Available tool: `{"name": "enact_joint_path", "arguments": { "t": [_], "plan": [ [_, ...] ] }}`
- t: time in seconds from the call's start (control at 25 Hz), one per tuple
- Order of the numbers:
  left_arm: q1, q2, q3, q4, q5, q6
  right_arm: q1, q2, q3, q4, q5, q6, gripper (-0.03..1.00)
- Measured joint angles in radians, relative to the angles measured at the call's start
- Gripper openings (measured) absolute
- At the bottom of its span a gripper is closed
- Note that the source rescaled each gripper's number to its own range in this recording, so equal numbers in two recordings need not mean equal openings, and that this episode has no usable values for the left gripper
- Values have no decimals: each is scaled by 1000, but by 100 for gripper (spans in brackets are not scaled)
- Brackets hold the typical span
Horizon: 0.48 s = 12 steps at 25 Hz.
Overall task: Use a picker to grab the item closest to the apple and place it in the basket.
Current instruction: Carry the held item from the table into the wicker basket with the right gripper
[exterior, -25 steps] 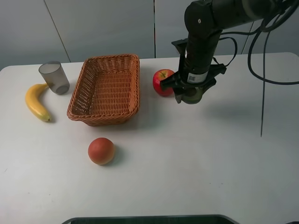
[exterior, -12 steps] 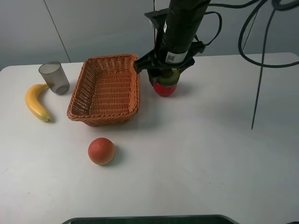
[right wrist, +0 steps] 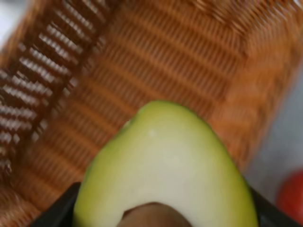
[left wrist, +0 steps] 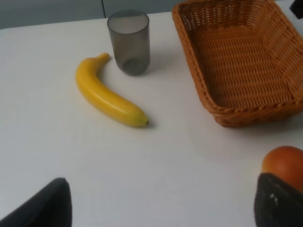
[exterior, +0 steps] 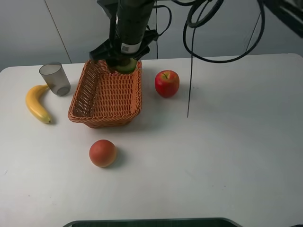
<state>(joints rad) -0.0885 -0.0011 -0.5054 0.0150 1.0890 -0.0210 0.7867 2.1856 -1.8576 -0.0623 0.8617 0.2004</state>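
Note:
My right gripper point(exterior: 124, 64) is shut on a pale green fruit point(exterior: 126, 66) and holds it over the far right corner of the wicker basket point(exterior: 81, 94). In the right wrist view the green fruit point(right wrist: 163, 156) fills the middle, with the basket's weave point(right wrist: 142, 56) below it and dark fingers point(right wrist: 54, 213) at its sides. The red apple point(exterior: 166, 83) stands on the table just right of the basket; a red sliver of the apple point(right wrist: 292, 196) shows in the wrist view. My left gripper point(left wrist: 163, 208) is open above bare table, holding nothing.
A yellow banana point(exterior: 37, 103) and a grey cup point(exterior: 55, 78) lie left of the basket. An orange-red round fruit point(exterior: 102, 152) sits in front of it. A thin black cable point(exterior: 189, 90) hangs down right of the apple.
My right arm has swung left with the green fruit, from right of the apple, across it, to above the basket's far right corner. Nothing else has moved.

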Motion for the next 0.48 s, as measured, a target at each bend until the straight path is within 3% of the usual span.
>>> {"name": "enact_joint_path", "arguments": {
  "t": [0.48],
  "plan": [
    [0,0,0,0,0,0,41,131,-31,-4,-246,-3,2]
  ]
}}
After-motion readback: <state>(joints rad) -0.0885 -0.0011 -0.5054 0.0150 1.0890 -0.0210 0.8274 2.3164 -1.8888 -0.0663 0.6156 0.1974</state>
